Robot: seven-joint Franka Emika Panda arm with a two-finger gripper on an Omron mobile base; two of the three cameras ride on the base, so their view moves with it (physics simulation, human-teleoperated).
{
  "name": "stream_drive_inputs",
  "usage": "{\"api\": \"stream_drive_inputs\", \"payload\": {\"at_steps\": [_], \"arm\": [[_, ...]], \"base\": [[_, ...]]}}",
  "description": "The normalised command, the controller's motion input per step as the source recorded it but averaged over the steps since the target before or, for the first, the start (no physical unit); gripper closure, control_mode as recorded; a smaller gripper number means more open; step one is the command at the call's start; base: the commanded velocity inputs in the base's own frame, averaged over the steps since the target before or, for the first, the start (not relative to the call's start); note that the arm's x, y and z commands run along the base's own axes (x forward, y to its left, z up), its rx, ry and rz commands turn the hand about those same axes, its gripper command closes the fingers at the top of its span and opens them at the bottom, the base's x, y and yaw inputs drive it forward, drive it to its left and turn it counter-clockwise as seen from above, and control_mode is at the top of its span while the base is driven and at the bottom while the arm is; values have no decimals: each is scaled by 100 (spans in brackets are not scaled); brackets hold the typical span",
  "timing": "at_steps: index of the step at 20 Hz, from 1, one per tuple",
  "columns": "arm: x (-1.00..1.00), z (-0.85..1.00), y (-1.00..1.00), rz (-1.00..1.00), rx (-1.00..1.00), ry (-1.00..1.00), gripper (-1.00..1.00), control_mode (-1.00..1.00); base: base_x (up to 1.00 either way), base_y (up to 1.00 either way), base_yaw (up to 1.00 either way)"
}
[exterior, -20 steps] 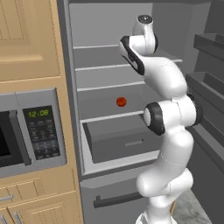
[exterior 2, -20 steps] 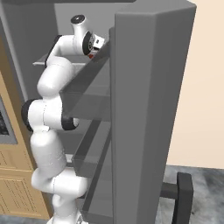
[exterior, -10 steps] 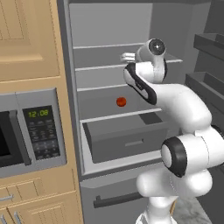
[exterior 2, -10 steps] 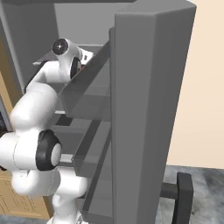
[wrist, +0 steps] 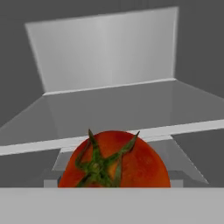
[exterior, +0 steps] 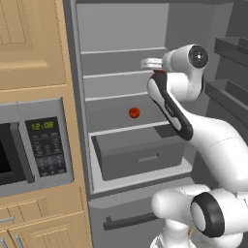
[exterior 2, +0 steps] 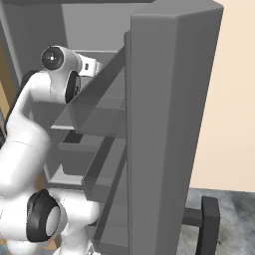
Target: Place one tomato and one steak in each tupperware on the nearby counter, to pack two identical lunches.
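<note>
1. Microwave (exterior: 34, 145) is built into the wooden cabinetry left of the open fridge (exterior: 121, 29); not involved.
2. One tomato (exterior: 134, 113) rests on a middle fridge shelf (exterior: 116, 127), stored cold, above the drawer (exterior: 140, 155).
3. The hand view has a tomato (wrist: 114, 160) at its bottom edge, stem up, close to the camera. The pincer (exterior: 151, 63) grips it.

The microwave (exterior: 29, 145) beside the open fridge carries the one readable text: green digits on the dark display (exterior: 42, 126) at the top of its control panel, which look like 12:08. The keypad buttons (exterior: 48, 157) below are too blurred to read.
</note>
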Motion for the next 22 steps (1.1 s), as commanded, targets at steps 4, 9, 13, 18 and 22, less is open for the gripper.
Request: {"api": "stream_drive_inputs", "payload": {"at_steps": [4, 9, 13, 18, 22], "arm": [[-75, -2, 29, 9, -5, 0, 100, 100], [0, 0, 0, 0, 0, 0, 100, 100], [0, 0, 0, 0, 0, 0, 100, 100], [0, 0, 0, 0, 0, 0, 100, 100], [0, 0, 0, 0, 0, 0, 100, 100]], "base": [[-25, 10, 2], [-100, 42, 4], [-96, 72, 2], [-49, 100, 1], [-19, 100, 0]]}}
